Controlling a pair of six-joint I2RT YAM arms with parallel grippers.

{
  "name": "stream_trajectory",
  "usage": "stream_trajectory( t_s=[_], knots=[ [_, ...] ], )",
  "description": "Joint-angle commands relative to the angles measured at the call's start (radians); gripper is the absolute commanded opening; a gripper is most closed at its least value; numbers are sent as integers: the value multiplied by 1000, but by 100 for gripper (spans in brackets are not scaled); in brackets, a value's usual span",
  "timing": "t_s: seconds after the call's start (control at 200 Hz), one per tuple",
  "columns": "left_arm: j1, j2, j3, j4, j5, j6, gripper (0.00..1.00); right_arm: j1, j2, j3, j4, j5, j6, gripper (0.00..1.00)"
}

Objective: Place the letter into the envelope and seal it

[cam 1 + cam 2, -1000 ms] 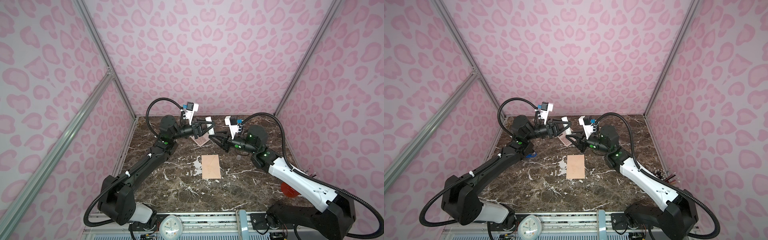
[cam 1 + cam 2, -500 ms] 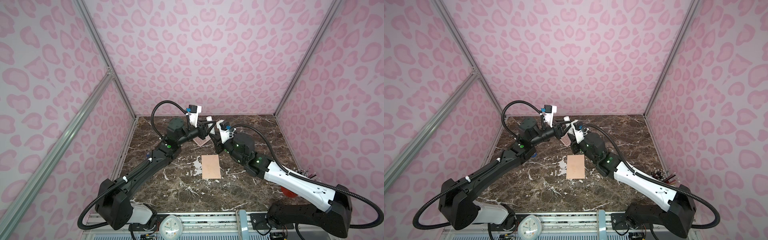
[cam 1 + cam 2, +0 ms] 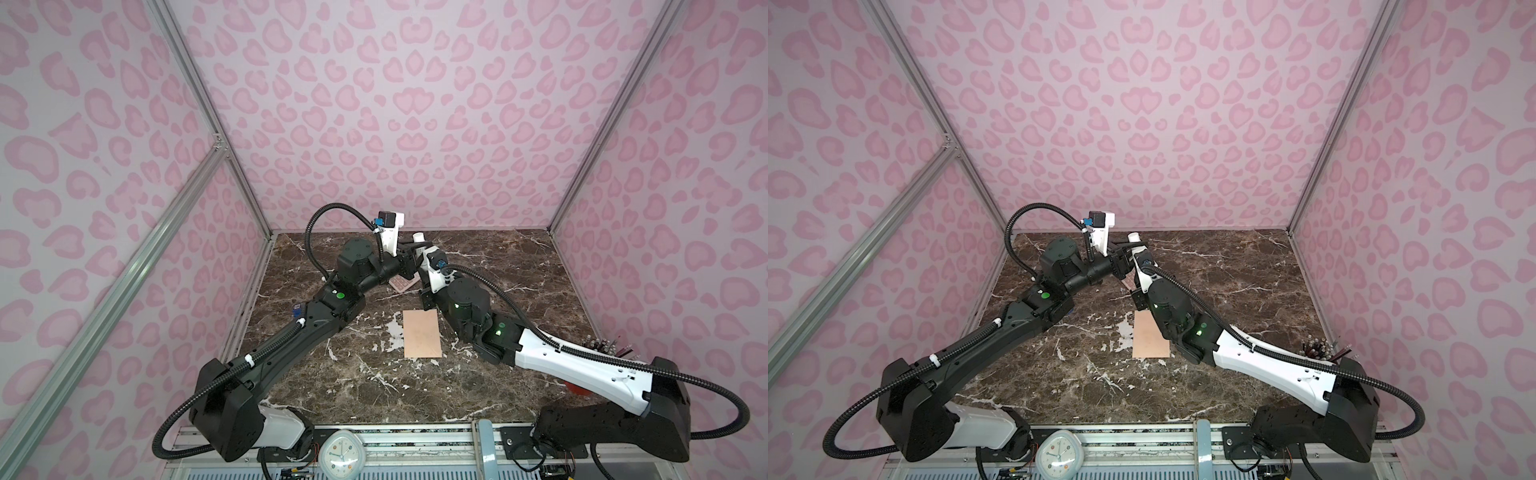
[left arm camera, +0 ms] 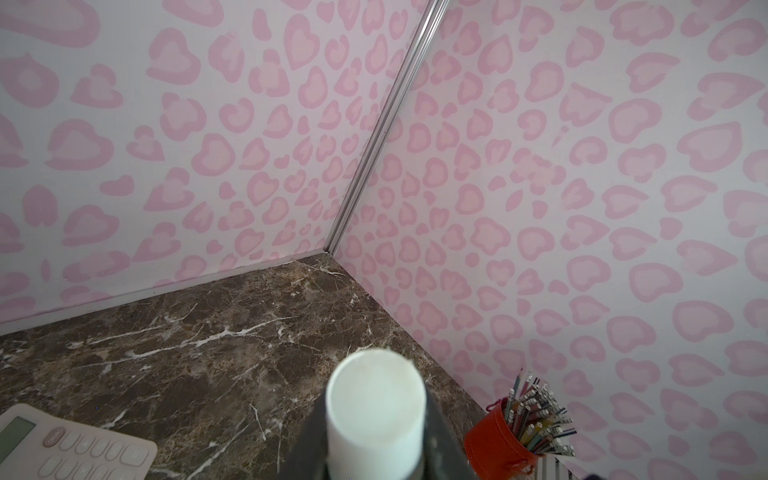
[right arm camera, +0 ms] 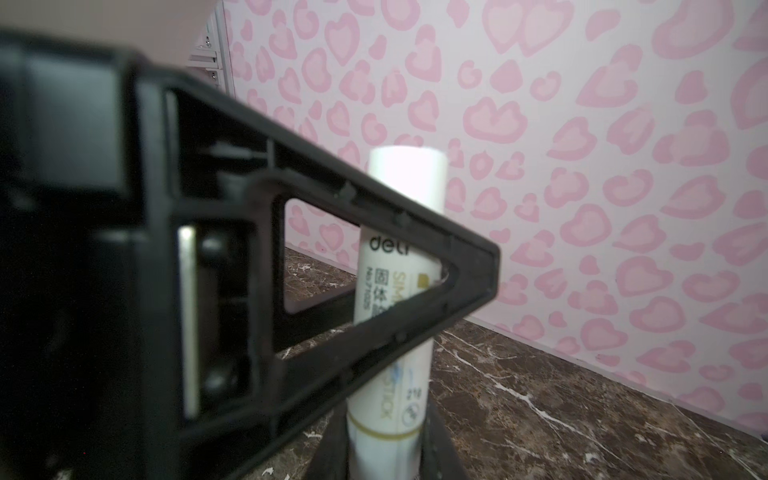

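The dark marble worktop (image 3: 511, 266) is walled on three sides by pink heart-print panels, with metal posts in the far corners. Its front strip and much of its right half beyond the right arm (image 3: 582, 365) lie bare, while the left arm (image 3: 291, 345) slants across the left side. The envelope (image 3: 422, 338) lies flat near the middle, a peach-beige rectangle with its long edges running front to back, plain face up with faint marks, corners square and edges uncurled. Its far right corner sits just beside the right arm's wrist joint, and bare marble lies in front of it and to its left. The letter shows in no view; whether it is inside I cannot tell. Beyond the envelope, under the two wrists, a pink-keyed calculator (image 3: 402, 284) is partly hidden. A red pot (image 4: 494, 442) of pencils stands by the right wall. A white glue stick (image 5: 409, 178) reads "deli", some Chinese characters and part of "STICK". The left fingers (image 5: 473, 270) are clamped across its middle, and the right fingers (image 5: 442, 457) flank its lower end, gripping or loose I cannot tell
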Motion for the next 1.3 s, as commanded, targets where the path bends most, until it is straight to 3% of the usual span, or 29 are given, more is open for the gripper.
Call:
stream_trajectory(
  t_s=[0.0,0.105,0.255,0.47,0.6,0.915,1.3],
  knots=[
    [25,-14,8,-3,-38,22,4,-11,-46,-59,73,-96,-19,46],
    [66,-23,11,20,22,-11,4,-57,-121,-122,68,-217,-23,53],
    [129,-34,-10,113,156,-86,4,-169,-203,-165,27,-450,0,54],
    [162,13,-13,308,491,-236,4,-337,-199,-156,82,-874,174,52],
    [163,43,-42,478,584,-375,4,-366,-149,-130,154,-1054,280,52],
    [161,65,-47,572,667,-464,4,-365,-99,-85,226,-1156,355,50],
    [153,83,-43,624,700,-507,4,-376,-80,-72,242,-1158,383,45]
  ],
)
